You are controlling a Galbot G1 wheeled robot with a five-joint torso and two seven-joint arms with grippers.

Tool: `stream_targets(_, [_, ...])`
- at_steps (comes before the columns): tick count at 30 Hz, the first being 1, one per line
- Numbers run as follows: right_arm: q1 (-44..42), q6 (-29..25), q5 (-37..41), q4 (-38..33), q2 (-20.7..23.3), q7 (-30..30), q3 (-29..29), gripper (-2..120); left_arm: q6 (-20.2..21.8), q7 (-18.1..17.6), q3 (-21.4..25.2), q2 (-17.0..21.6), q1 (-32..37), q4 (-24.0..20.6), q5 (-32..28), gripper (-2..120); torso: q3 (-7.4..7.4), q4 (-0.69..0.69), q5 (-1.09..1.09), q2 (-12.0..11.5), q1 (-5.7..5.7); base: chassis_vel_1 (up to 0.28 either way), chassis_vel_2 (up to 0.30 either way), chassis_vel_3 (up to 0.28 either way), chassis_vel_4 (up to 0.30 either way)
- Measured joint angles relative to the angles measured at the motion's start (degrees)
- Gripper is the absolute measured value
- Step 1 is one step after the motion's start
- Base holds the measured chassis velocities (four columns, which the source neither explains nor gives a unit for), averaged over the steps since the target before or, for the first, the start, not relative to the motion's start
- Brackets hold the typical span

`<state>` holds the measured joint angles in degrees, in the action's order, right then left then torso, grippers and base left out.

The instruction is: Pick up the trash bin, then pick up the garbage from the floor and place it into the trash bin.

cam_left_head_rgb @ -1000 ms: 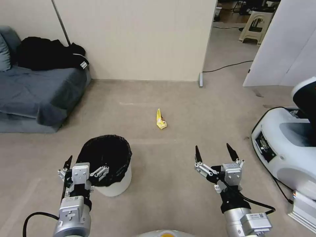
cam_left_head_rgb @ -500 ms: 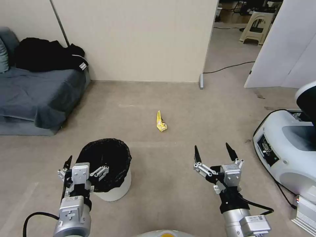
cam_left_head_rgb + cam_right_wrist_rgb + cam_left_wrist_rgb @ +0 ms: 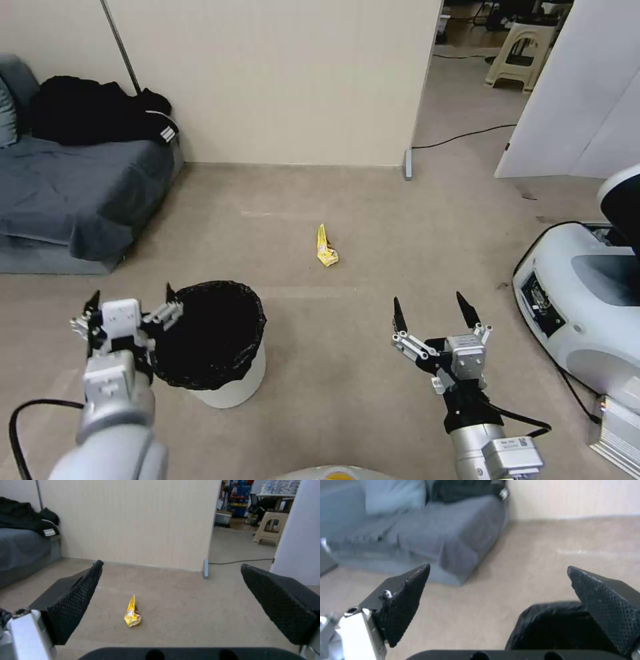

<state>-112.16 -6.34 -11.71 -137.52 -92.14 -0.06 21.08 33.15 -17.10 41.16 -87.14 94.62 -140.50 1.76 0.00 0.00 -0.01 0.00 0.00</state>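
two grippers: both spread wide, neither one holding anything.
landmark: the trash bin (image 3: 223, 343) — a small white pail with a black liner folded over its rim, standing upright on the carpet.
left gripper (image 3: 130, 301): fingers far apart, hanging just beside the bin's rim on the side toward the sofa; one fingertip reaches about to the liner's edge, though whether it touches cannot be told. in the left wrist view the liner (image 3: 560, 627) bulges under one of the two black fingers (image 3: 405, 600), with bare carpet between them.
change, left arm: half a second ago this gripper sat lower and closer to the robot, overlapping the bin's near rim; it has since swung outward, away from the bin's centre, and up, and the arm's silver housing now looms larger at the lower corner of the head view.
right gripper (image 3: 432, 308): open just as wide, hovering above the carpet well apart from the bin, on the side away from the sofa — unchanged from the earlier frame.
garbage (image 3: 325, 245): one yellow wrapper lying flat on the floor beyond the bin, well apart from it and farther from the robot; in the right wrist view the wrapper (image 3: 132, 612) sits framed between the spread fingers. it has not moved.
bin itself: same spot as before.
sofa (image 3: 73, 193): grey, beyond the bin, by the wall.
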Motion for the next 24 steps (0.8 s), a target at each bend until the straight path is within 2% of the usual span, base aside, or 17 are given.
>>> stream_targets(3, [0.0,-0.1,0.0,0.1,0.0,0.0,0.0,100,1.7,-0.6,1.1,0.4,-1.2,1.1,-1.7,100,0.00,0.00,0.00,0.0,0.00,0.000,0.000,0.000,0.000])
stream_targets(6, [0.0,-0.1,0.0,0.2,0.0,0.1,0.0,100,6.5,-0.5,2.5,1.0,-3.3,4.8,-4.7,100,0.00,0.00,0.00,0.0,0.00,0.000,0.000,0.000,0.000])
stream_targets(7, [0.0,-0.1,0.0,0.2,0.0,0.1,0.0,100,6.5,-0.5,2.5,1.0,-3.3,4.8,-4.7,100,0.00,0.00,0.00,0.0,0.00,0.000,0.000,0.000,0.000])
stream_targets(9, [0.0,-0.2,0.0,0.3,0.0,0.1,0.0,100,8.8,1.6,2.4,0.9,-3.9,6.8,-5.7,100,0.00,0.00,0.01,0.0,0.00,0.000,0.000,0.000,0.000])
stream_targets(13, [-0.1,-0.3,0.0,0.4,0.0,0.1,-0.1,100,9.4,5.0,1.8,0.6,-4.2,9.1,-6.4,99,0.00,0.00,0.01,0.0,0.00,0.000,0.000,0.000,0.000])
stream_targets(20, [-0.1,-0.3,0.0,0.3,0.0,0.1,-0.1,100,9.4,7.8,2.0,0.3,-4.5,11.9,-6.1,99,0.00,0.00,0.01,0.0,0.00,0.000,0.000,0.000,0.000])
stream_targets(24, [0.0,-0.3,0.0,0.4,0.0,0.2,-0.2,100,9.3,8.1,2.4,0.1,-4.6,13.4,-6.0,99,0.00,0.00,0.01,0.0,0.00,0.000,0.000,0.000,0.000])
